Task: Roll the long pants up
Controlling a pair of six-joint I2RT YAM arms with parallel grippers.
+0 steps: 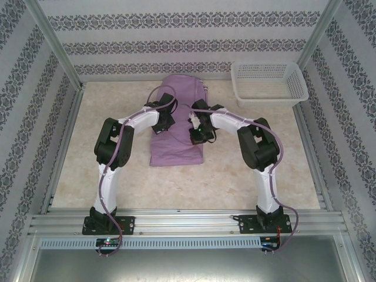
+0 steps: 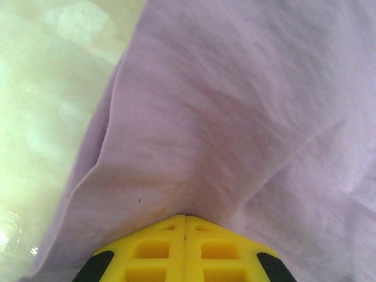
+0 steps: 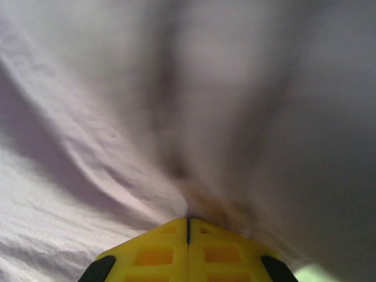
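- Overhead, the long pants (image 1: 176, 151) lie lengthwise mid-tabletop (image 1: 247, 176), left of the white mesh basket (image 1: 269, 82). My arms hide their middle, and my left gripper (image 1: 163, 124) and right gripper (image 1: 197, 134) are too small to read here.
- Left wrist: my left gripper, cut off at the frame's bottom, is pressed together, pinching lilac fabric that tents toward its tip.
- Right wrist: my right gripper is likewise closed on a gathered fold; the cloth beyond is blurred.

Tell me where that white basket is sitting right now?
In the top external view, the white mesh basket sits at the far right corner of the table, a short gap right of the lilac pants.
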